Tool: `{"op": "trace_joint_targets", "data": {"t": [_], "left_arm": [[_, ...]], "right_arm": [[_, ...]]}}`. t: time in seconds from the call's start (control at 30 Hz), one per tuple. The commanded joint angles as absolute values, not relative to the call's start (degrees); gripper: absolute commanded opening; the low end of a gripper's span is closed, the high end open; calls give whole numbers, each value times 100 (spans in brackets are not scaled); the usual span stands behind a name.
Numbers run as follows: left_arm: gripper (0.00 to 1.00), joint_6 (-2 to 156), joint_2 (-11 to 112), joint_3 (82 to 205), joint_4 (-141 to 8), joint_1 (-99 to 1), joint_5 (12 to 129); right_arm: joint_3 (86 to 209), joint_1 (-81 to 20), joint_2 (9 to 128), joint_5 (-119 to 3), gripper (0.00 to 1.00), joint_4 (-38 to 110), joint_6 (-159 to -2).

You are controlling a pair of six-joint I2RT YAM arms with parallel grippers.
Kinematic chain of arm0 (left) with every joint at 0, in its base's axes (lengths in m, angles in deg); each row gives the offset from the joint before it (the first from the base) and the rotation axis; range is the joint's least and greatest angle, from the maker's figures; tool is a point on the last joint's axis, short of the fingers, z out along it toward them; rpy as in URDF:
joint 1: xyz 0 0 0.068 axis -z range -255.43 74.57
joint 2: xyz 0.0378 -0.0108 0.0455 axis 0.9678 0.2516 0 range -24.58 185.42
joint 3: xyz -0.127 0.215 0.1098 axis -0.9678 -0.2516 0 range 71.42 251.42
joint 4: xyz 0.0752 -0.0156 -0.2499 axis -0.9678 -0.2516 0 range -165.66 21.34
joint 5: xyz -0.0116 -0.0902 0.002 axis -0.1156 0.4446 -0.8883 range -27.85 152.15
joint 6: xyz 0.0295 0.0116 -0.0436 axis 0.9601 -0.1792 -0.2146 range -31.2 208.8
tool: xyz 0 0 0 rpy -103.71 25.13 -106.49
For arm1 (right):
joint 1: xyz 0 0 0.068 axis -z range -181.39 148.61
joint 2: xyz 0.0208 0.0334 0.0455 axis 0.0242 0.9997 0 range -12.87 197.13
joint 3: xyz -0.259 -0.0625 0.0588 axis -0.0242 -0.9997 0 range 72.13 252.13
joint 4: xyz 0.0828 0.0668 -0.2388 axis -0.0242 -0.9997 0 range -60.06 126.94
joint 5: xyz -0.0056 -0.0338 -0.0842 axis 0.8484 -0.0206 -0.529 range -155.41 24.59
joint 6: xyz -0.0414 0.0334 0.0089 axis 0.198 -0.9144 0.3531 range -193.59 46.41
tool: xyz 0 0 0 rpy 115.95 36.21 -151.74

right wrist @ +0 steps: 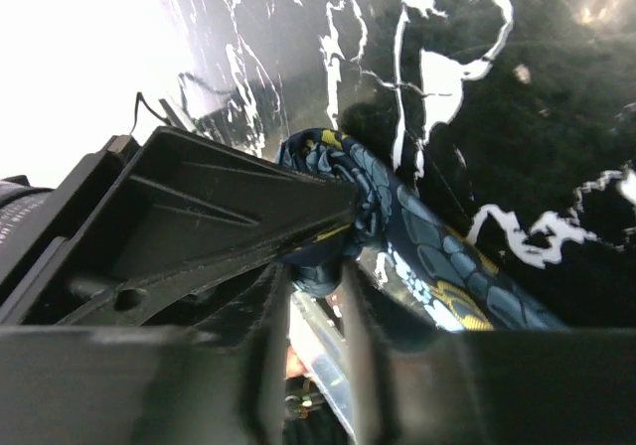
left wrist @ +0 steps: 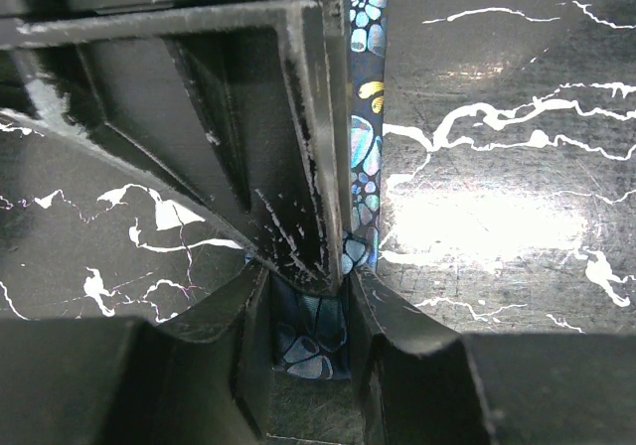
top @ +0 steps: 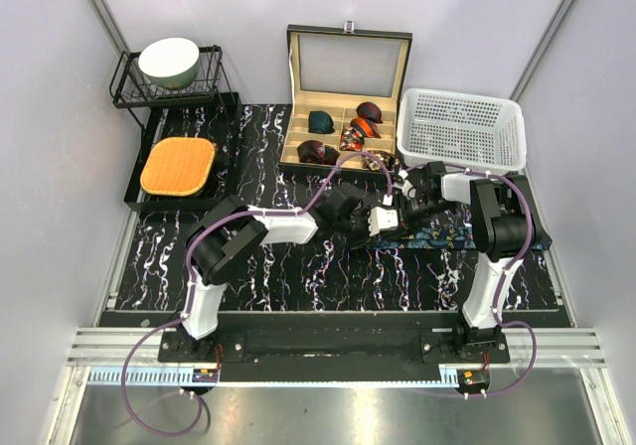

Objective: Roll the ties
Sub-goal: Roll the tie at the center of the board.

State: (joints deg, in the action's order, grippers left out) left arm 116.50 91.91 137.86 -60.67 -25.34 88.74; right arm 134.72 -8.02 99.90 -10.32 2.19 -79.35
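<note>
The navy tie (top: 452, 238) lies flat, stretched left to right.

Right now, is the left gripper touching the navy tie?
Touching. In the left wrist view the left gripper pinches the navy tie, and the patterned fabric fills the gap between its fingers.

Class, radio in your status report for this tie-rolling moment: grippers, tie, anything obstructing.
Left gripper shut on navy tie. Right gripper at its coiled end, grip unclear. Rest of tie flat on mat. Nothing obstructing visible.
</note>
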Motion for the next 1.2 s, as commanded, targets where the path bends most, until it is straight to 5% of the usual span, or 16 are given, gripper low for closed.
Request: {"op": "trace_joint_targets", "data": {"t": [0.0, 0.03, 0.3, 0.6, 0.83, 1.17], "left_arm": [[18, 11842, 10146, 13268, -8351, -2410, 8183], [19, 11842, 10137, 13277, -8368, -2410, 8201], [54, 11385, 9654, 13058, -7632, -2612, 9034], [65, 10805, 9136, 12628, -5971, -2849, 9825], [98, 9507, 8863, 11854, -3408, -3227, 10310], [99, 8976, 9056, 11212, -942, -3350, 10275]], "right_arm": [[13550, -877, 9954, -1329, 8, 451, -7869], [13550, -877, 9945, -1408, 0, 407, -7791], [13655, -886, 10173, -2454, 0, -94, -7491], [13708, -1035, 10270, -2815, 0, 81, -7491], [13699, -1044, 10498, -2306, 0, 178, -7421], [13901, -1035, 10999, -1962, 0, -164, -7220]]}}
